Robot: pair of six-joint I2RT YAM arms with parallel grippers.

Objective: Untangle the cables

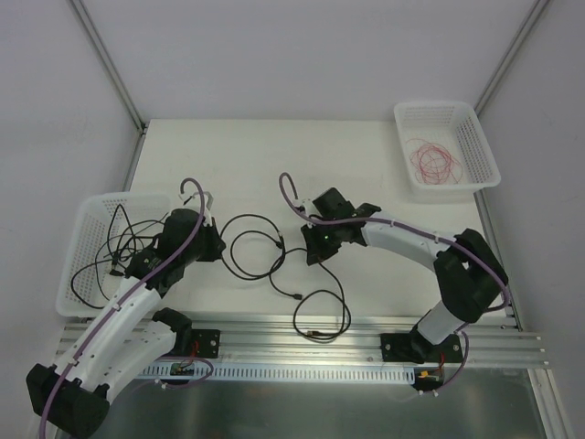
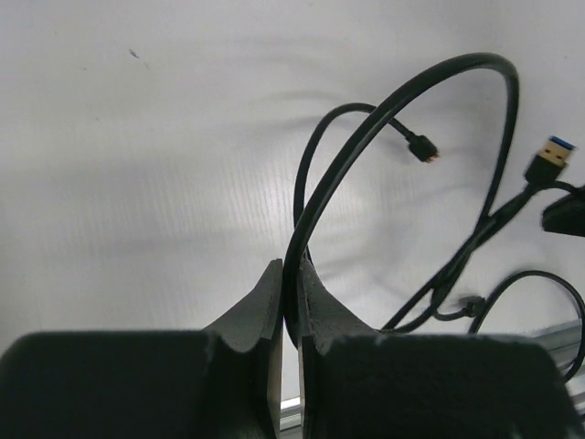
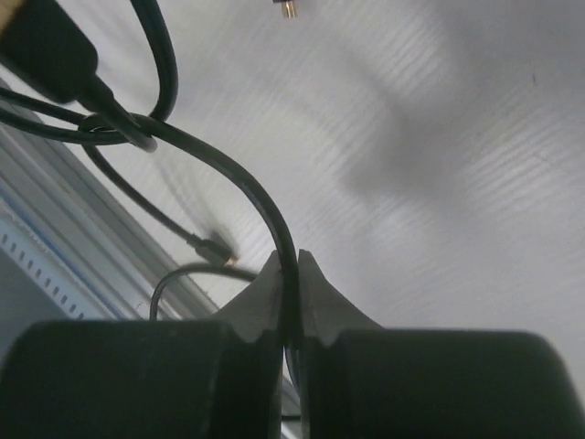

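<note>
A tangle of thin black cables with small plug ends lies looped on the white table between the two arms. My left gripper is shut on a black cable, which rises from between its jaws as a big loop in the left wrist view. My right gripper is shut on another black cable strand that curves away up-left to a knot with a plug. More black cables hang in the left basket. A fine red wire lies coiled in the right basket.
A white basket stands at the table's left edge and another at the back right. A metal rail runs along the near edge. Thick purple arm cables arch over both wrists.
</note>
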